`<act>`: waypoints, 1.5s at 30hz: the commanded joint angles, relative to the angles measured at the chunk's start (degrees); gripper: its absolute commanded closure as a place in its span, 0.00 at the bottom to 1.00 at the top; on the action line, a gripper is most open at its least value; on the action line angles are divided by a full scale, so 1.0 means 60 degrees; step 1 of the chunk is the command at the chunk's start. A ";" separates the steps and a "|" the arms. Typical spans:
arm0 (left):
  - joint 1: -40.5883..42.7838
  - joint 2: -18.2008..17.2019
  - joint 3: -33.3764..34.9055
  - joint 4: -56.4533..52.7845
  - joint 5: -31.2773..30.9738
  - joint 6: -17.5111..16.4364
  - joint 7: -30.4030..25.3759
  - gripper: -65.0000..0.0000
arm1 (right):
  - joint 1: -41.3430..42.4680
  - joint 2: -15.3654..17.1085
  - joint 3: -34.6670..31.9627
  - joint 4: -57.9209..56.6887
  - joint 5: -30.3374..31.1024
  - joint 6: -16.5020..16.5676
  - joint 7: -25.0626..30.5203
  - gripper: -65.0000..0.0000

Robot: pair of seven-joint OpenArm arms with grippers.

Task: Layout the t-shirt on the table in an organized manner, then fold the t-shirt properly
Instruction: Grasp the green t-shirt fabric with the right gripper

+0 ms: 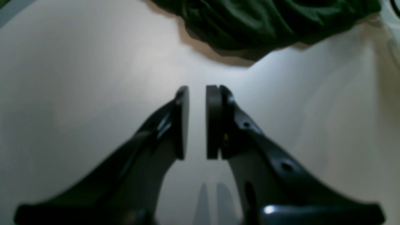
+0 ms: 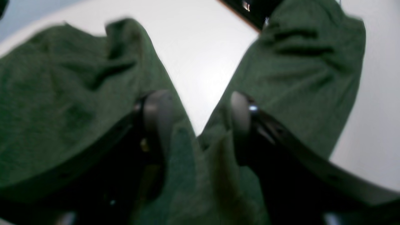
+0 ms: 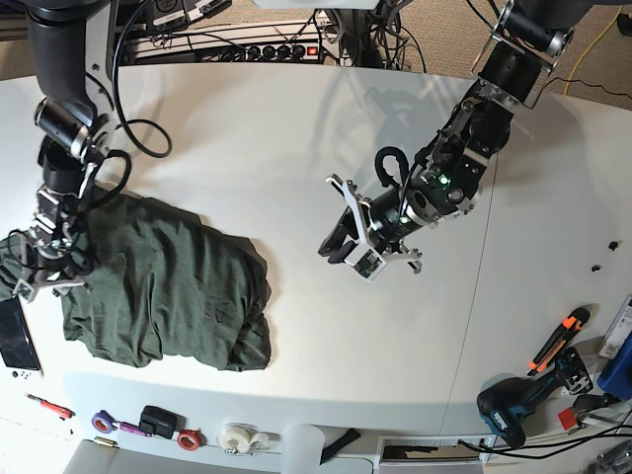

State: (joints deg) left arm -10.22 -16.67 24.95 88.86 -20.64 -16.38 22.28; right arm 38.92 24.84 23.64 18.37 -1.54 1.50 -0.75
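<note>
The dark olive-green t-shirt [image 3: 168,281] lies crumpled at the left of the white table [image 3: 247,148]. My right gripper [image 3: 44,279] is down on the shirt's left edge. In the right wrist view it [image 2: 198,115] is open, with green fabric [image 2: 297,72] bunched under and between the two fingers and bare table [image 2: 200,56] beyond the tips. My left gripper [image 3: 332,242] hovers over bare table to the right of the shirt, apart from it. In the left wrist view it [image 1: 197,122] is empty, its pads a narrow gap apart, and the shirt [image 1: 256,22] lies ahead.
A phone [image 3: 18,336] lies by the shirt at the left edge. Tape rolls [image 3: 237,437] and small tools line the front edge. A drill [image 3: 509,410] and an orange-handled tool [image 3: 558,336] lie at the front right. Cables and a power strip [image 3: 247,49] run along the back.
</note>
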 commanded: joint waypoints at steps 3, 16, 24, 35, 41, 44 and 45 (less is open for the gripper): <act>-0.0200 0.0000 -0.0062 0.0164 -0.0095 -0.0040 -0.0284 0.83 | 0.0066 0.0066 0.0007 0.0168 -0.0004 -0.0211 0.0280 0.72; -0.0204 0.0000 -0.0062 0.0164 -0.0087 -0.0036 -0.0288 0.83 | -0.0211 0.0036 0.0007 0.0463 -0.0466 -0.0543 0.1366 1.00; -0.0200 0.0000 -0.0062 0.0164 -0.0044 -0.0036 -0.0280 0.83 | -0.0463 0.0036 0.0007 0.1953 -0.0455 0.0390 0.0539 1.00; -0.0200 -0.0004 -0.0062 0.0164 0.0015 -0.0036 -0.0280 0.83 | -0.3381 -0.0062 0.0007 0.6659 0.0688 0.1574 -0.1020 1.00; -0.0200 -0.0004 -0.0062 0.0164 0.0015 -0.0033 -0.0284 0.83 | -0.4845 -0.0091 0.0007 0.8131 0.0688 0.1588 -0.1654 1.00; -0.0200 -0.0004 -0.0062 0.0164 0.0015 -0.0036 -0.0284 0.83 | -0.5140 -0.0087 0.0007 0.8262 0.1031 0.1621 -0.2481 0.76; -0.0200 -0.0004 -0.0062 0.0164 0.0015 -0.0036 -0.0284 0.83 | -0.5173 -0.0087 0.0007 0.8262 0.1231 0.1708 -0.2878 0.63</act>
State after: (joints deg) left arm -10.22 -16.69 24.95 88.86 -20.14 -16.38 22.26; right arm 6.83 22.94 23.46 66.70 5.61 11.73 -19.86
